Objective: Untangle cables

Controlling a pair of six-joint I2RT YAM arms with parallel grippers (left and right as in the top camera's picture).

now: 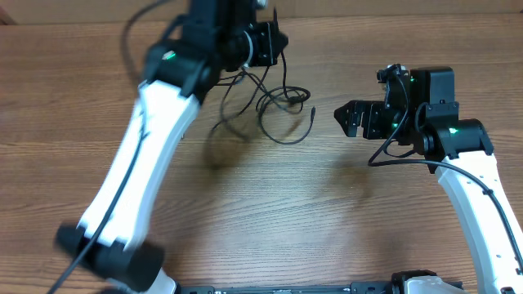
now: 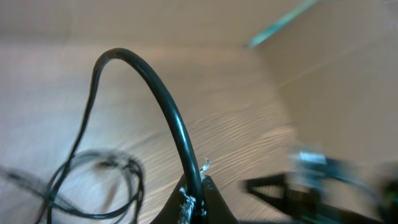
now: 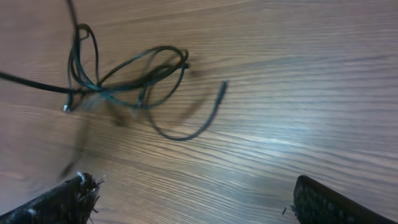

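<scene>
The black cables (image 1: 274, 106) hang in a loose tangle of loops above the wooden table, with one free plug end (image 1: 313, 110) pointing right. My left gripper (image 1: 263, 47) is above the tangle's far side. In the left wrist view it (image 2: 200, 194) is shut on one black cable (image 2: 163, 93), which arcs up and drops to the tangle (image 2: 93, 180) below. My right gripper (image 1: 351, 118) is open and empty, to the right of the cables. In the right wrist view the tangle (image 3: 124, 71) lies ahead of its spread fingers (image 3: 196, 205).
The wooden table (image 1: 310, 204) fills the view. The white left arm (image 1: 139, 163) slants across the left side. The right arm (image 1: 474, 188) stands at the right edge. A pale wall (image 2: 336, 74) shows behind the table in the left wrist view.
</scene>
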